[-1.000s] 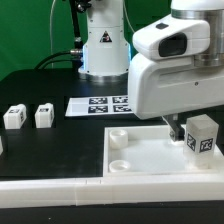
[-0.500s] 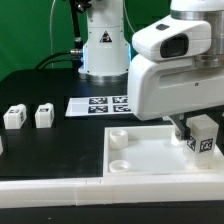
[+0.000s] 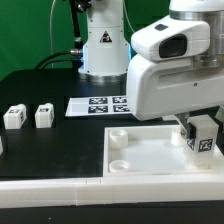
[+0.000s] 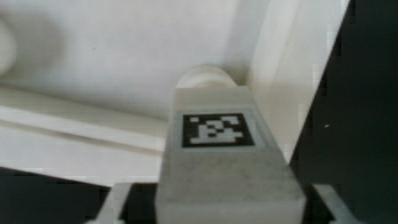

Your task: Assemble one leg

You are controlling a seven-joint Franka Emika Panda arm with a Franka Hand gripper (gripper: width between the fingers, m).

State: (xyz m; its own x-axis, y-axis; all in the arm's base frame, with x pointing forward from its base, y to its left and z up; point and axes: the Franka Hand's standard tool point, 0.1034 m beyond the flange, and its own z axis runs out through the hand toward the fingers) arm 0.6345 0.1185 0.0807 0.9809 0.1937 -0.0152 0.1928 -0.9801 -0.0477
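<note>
My claw [image 3: 201, 129] is pinching the leg [image 3: 205, 140]. In the exterior view one dark finger [image 3: 183, 128] presses against the leg's side that faces the frame's left. The other finger is hidden behind the block. In the wrist view the claw [image 4: 217, 207] clamps the lower part of the leg [image 4: 221, 160] from both sides, and its tag [image 4: 217, 130] faces the camera squarely.

So the leg doesn't lie off to any side of the claw; it sits right between the jaws. Its long axis runs roughly upright, in line with the claw's own axis, with the lower end pointing down. It sits at the lower right of the exterior frame, over the right part of the white panel [image 3: 150, 152]. From the wrist, the rounded tip [image 4: 206, 76] appears close beside a raised edge of the panel [image 4: 107, 110]. I cannot tell whether it touches.

Two round sockets [image 3: 118, 133] show on the panel's left side, well apart from the leg. Any socket below the leg is hidden by the claw, but I judge the leg already stands in one and the coming move is to turn it there.

The arm [image 3: 170, 65] hangs over the panel with the wrist pointing straight down, and its bulky white housing fills the upper right of the frame.

Further out, two spare legs [image 3: 13, 117] lie on the black tabletop [image 3: 55, 150] at mid left. The marker board [image 3: 98, 105] lies flat behind the panel, near the frame's centre.
</note>
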